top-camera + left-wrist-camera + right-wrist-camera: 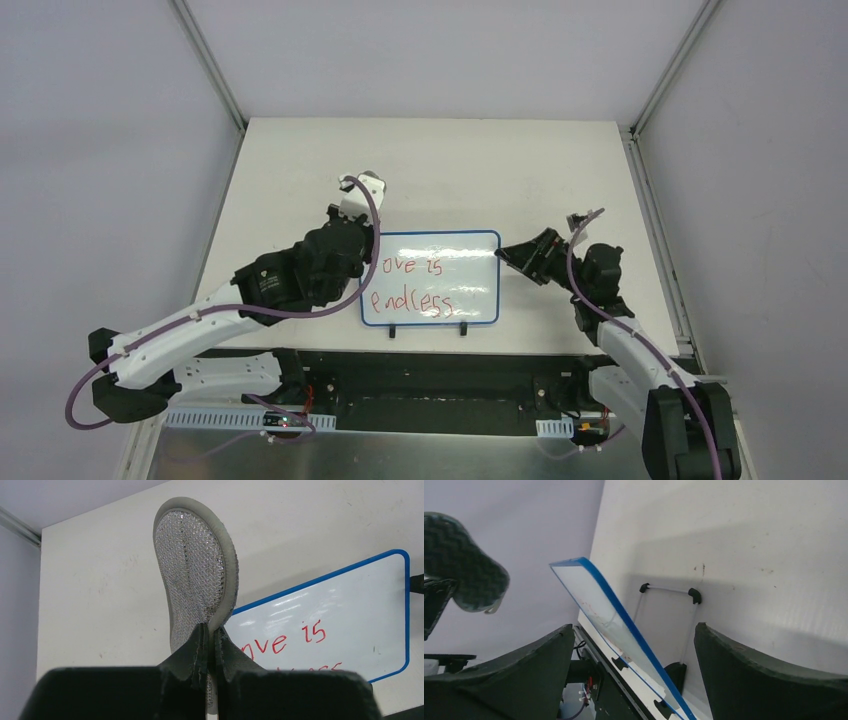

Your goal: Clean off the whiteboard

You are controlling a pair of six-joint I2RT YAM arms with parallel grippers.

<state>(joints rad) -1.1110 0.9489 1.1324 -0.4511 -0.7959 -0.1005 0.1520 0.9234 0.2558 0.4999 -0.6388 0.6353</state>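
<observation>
— Left arm (pixel 200 325)?
— Stretched forward, left gripper (pixel 210 636) clamped tight on the eraser (pixel 192 565).
— Right arm (pixel 625 345)?
— Elbow bent, right gripper (pixel 508 252) pointing left, jaws wide apart.

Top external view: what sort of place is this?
Likely a robot lab cell: two arms at a white table, plain walls around, the left hand holding an eraser near a whiteboard.

Behind the whiteboard (pixel 450 252) the table (pixel 450 170) lies bare and passable. The left gripper (pixel 210 632), clamped on the eraser (pixel 192 565), crowds the whiteboard's far-left corner. The right gripper (pixel 506 254), jaws spread, blocks its right edge.
</observation>
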